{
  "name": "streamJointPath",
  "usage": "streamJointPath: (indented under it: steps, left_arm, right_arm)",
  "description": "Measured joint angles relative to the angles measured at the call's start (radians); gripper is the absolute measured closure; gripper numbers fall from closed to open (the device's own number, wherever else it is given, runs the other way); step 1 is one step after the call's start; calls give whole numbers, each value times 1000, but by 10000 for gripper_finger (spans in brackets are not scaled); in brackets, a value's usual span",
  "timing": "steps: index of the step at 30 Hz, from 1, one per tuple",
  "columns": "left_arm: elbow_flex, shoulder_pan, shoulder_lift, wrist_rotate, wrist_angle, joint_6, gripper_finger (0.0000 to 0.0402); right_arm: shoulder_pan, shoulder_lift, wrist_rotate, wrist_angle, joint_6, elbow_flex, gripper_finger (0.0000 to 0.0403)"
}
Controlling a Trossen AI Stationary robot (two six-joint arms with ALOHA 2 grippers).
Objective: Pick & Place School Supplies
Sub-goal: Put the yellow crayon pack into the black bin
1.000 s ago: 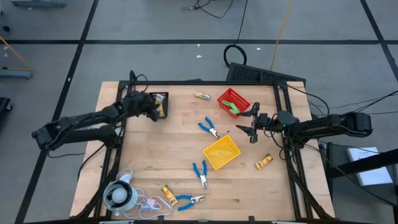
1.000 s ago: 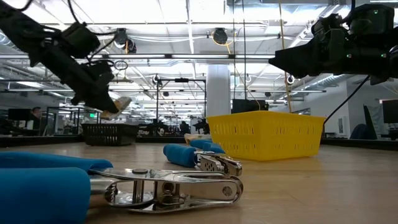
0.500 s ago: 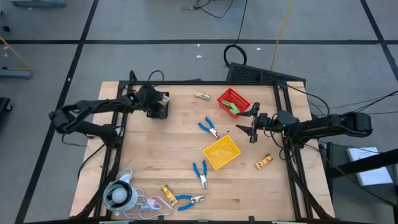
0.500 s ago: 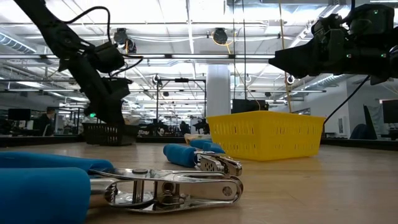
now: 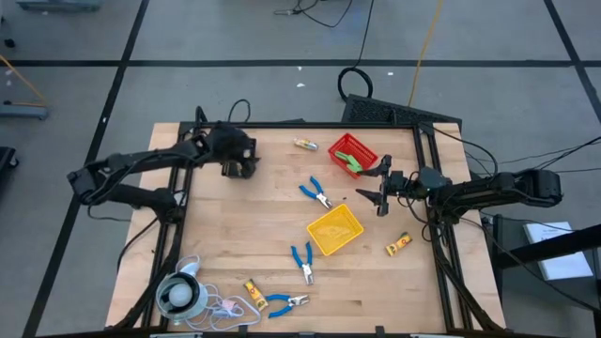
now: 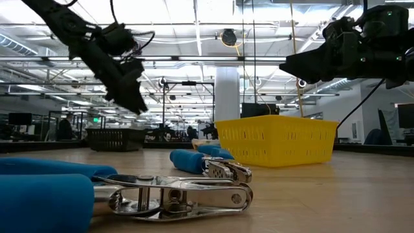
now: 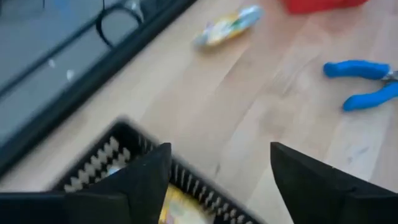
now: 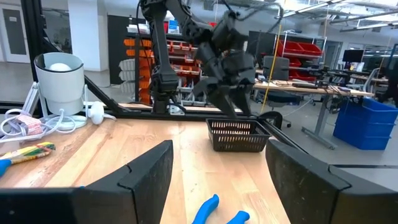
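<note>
My left gripper hangs open and empty just above the black bin at the table's far left. A yellow packet lies in the bin between and below its fingers. My right gripper hovers open and empty at the table's right, between the red bin and the yellow bin. Blue-handled pliers lie flat on the table at the middle, near the middle front and at the front. Yellow tubes lie at the right, front left and far edge.
The red bin holds bright green blocks. A white round object with a cord stands at the front left corner. A black frame runs around the table's edges. Bare wood lies between the black bin and the yellow bin.
My left gripper has gone toward the table's right and far edge over the black bin, dipped down to it, then risen again. The pale item that it held between its fingertips a second ago is gone from them.
</note>
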Motion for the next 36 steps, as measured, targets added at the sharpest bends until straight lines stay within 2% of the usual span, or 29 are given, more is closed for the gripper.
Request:
streamJointPath:
  steps: [5,12,23,26,29,36]
  left_arm:
    - [136,-100,96,-53,-61,115,117]
    - [378,-179,344,-83,-166,361,132]
    - [814,-139,708,-141,-426,585,139]
    - [905,-118,762,-114,-446,632,144]
    - [962,-98,796,-38,-451,660,146]
    - [1022,-46,850,65,-462,664,146]
  right_arm:
    - [0,0,0,-3,-1,0,156]
    - [0,0,0,-9,-9,0,156]
    - [0,0,0,-54,-19,0,156]
    - [0,0,0,-55,-19,0,156]
    - [0,0,0,-56,-19,0,156]
    - [0,0,0,-66,-19,0,156]
